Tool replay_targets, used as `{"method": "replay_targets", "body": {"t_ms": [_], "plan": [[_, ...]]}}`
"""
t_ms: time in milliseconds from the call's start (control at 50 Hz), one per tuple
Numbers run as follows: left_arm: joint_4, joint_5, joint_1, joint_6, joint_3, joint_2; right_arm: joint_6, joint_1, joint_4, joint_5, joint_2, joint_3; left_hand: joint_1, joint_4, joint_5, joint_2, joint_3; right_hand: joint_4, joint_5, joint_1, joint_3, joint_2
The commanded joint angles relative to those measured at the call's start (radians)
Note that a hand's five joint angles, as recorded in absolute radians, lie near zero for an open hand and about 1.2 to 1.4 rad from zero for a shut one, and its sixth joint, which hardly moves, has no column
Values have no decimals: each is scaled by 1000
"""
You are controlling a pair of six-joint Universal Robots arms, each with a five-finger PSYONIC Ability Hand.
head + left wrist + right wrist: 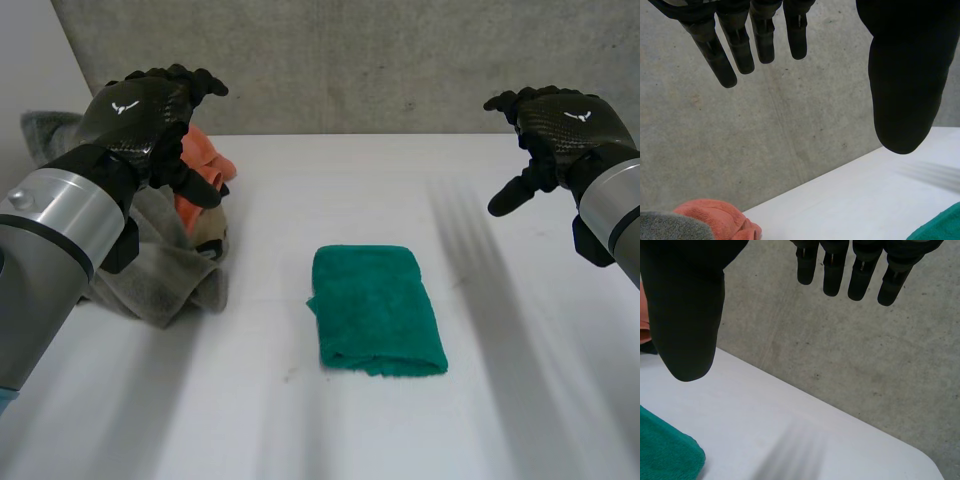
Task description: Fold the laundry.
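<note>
A green towel lies folded into a neat rectangle in the middle of the white table. Its edge also shows below my left hand and below my right hand. My left hand is raised above the pile at the left, fingers straight and empty. My right hand hovers high at the right, well off the towel, its fingers relaxed with nothing in them.
A heap of unfolded laundry sits at the table's left: a grey towel with an orange cloth on top, also seen as the orange cloth below my left hand. A concrete wall stands behind the table.
</note>
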Motion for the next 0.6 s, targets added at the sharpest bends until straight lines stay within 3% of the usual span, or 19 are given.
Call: {"method": "replay_targets", "body": {"t_ms": [20, 260, 320, 400, 420, 440, 460, 520, 600], "plan": [[-1, 2, 0, -1, 0, 1, -2, -5, -1, 2, 0, 1, -137, -136, -172, -132, -131, -100, -131, -93, -100, -93], [22, 15, -2, 2, 19, -20, -10, -9, 25, -15, 0, -17, -137, -136, -172, -132, -131, -100, -131, -93, -100, -93], [29, 67, -17, 17, 53, -60, -22, -8, 114, -62, 7, -14, -137, -136, -172, -132, -131, -100, -131, -93, -100, -93], [24, 224, -51, 80, 104, -149, -28, -15, 212, -132, 65, 21, -137, -136, -172, -132, -131, -100, -131, -93, -100, -93], [22, 308, -66, 124, 122, -184, -28, -15, 214, -142, 79, 33, -137, -136, -172, -132, -131, -100, -131, -93, -100, -93], [22, 321, -69, 134, 125, -189, -28, -15, 213, -156, 90, 50, -137, -136, -172, -132, -131, -100, -131, -93, -100, -93], [22, 384, -84, 178, 139, -220, -30, -15, 203, -181, 107, 86, -137, -136, -172, -132, -131, -100, -131, -93, -100, -93], [21, 463, -139, 239, 176, -288, -30, -14, 148, -217, 125, 159, -137, -136, -172, -132, -131, -100, -131, -93, -100, -93], [-7, 479, -221, 282, 260, -399, -22, -3, -22, -232, 150, 277, -137, -136, -172, -132, -131, -100, -131, -93, -100, -93]]}}
